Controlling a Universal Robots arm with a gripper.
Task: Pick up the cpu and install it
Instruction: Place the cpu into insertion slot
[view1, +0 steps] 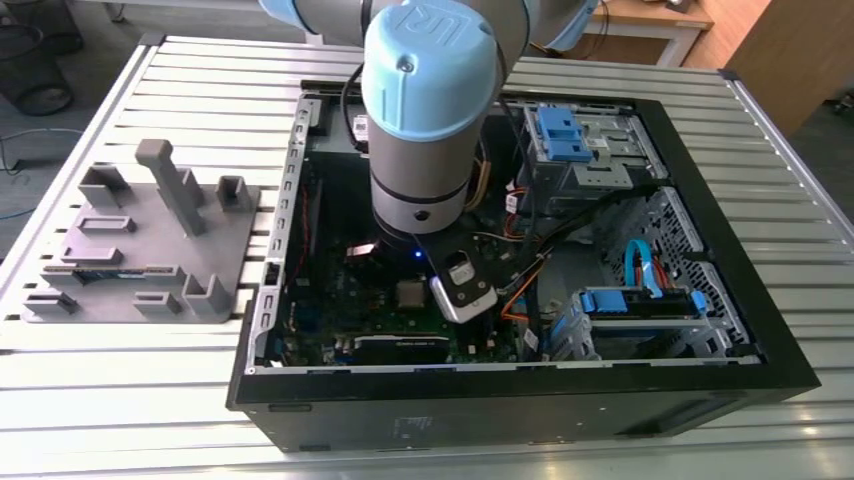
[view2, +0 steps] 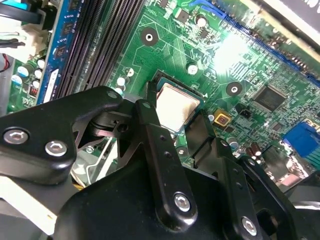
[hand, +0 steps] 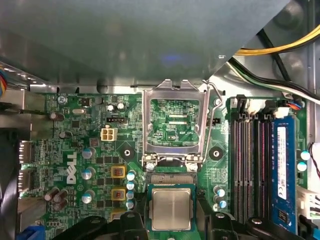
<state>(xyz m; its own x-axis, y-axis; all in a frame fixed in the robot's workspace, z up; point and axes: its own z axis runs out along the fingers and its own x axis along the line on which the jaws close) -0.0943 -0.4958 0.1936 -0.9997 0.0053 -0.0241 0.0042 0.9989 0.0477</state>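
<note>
Pincer (view2: 175, 120) clasps the cpu (hand: 171, 209) on two sides, over the socket (hand: 170, 180).

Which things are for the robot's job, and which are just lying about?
For the job:
cpu, at the socket
gripper, around the cpu
open socket frame
green motherboard

Just lying about:
grey plastic holder on the table
blue memory stick in its slot
yellow cables
blue drive brackets
</note>
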